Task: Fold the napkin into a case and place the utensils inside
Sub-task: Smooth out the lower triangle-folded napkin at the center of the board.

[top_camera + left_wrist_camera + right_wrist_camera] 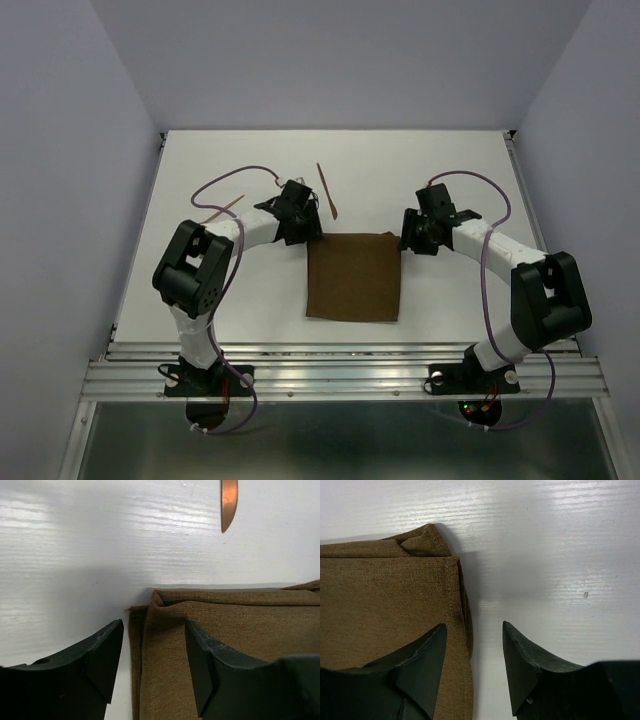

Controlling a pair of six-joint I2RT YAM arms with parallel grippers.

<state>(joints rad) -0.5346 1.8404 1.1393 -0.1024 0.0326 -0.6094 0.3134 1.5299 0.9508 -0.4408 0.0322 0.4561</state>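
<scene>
Both part open, empty: left hand (155, 665) straddles napkin (352, 277) far-left corner, right hand (474, 665) far-right. Utensil (326, 192) beyond napkin; second utensil (226, 208) far left, probably part-hidden by left arm (245, 232).

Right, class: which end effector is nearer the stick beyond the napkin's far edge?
Left. The left end effector is at the far left corner of the napkin, just short of the stick; the right end effector is at the far right corner, farther off.
</scene>
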